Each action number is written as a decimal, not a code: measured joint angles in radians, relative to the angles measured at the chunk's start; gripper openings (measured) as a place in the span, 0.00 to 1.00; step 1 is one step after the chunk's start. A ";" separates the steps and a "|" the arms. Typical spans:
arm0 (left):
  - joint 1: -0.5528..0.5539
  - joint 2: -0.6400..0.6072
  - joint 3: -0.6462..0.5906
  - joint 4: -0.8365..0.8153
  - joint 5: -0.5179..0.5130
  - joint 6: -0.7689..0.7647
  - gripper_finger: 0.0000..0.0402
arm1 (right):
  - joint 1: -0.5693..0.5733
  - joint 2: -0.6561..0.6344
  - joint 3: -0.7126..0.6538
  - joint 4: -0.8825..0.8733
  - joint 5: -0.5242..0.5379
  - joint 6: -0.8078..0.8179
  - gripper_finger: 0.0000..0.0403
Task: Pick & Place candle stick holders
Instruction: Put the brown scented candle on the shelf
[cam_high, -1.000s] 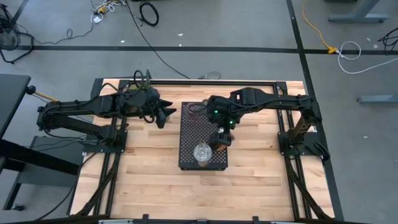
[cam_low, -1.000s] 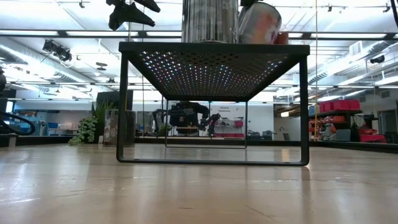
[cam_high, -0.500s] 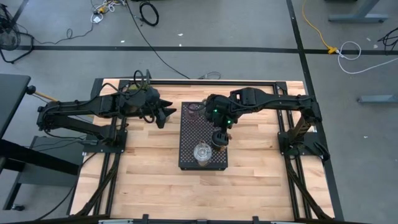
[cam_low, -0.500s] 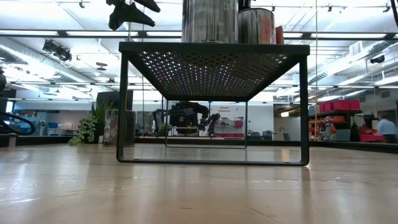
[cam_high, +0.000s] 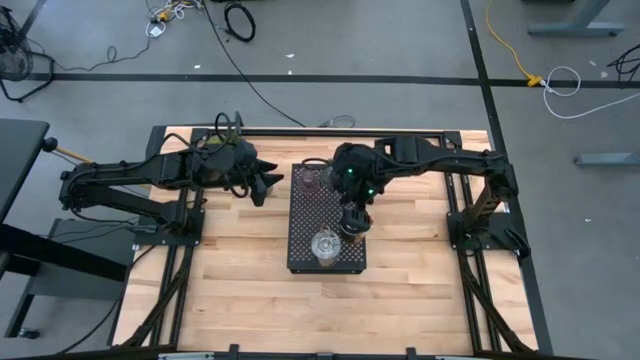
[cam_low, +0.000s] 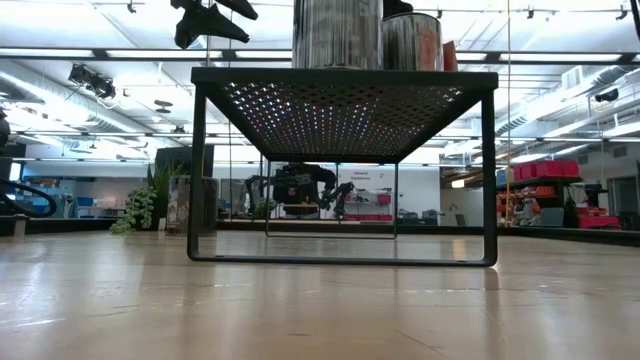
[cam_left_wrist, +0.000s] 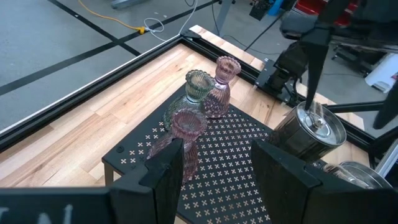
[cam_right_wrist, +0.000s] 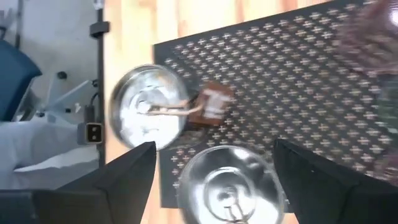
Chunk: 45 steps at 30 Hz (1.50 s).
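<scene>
The right hand (cam_high: 353, 222), fingers spread and empty, hovers directly above 2 silvery holders (cam_right_wrist: 149, 116) standing upright on the black tray (cam_high: 305, 235). The left hand (cam_high: 268, 184), half spread, waits beside the tray.

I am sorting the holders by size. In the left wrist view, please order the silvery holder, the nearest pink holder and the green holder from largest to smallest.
1. silvery holder: looks largest.
2. nearest pink holder.
3. green holder: looks smallest, but it stands farther from the camera, so places two and three are unsure.
</scene>
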 joint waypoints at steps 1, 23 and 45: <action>0.000 0.000 0.000 0.000 0.000 0.000 0.47 | 0.009 0.000 0.000 0.002 -0.009 0.003 0.79; 0.000 0.000 0.000 0.000 0.000 0.000 0.47 | 0.208 -0.030 0.000 0.226 0.130 0.184 0.79; 0.001 0.000 0.000 0.071 0.090 0.007 0.47 | 0.270 -0.028 0.000 0.181 0.405 0.568 0.79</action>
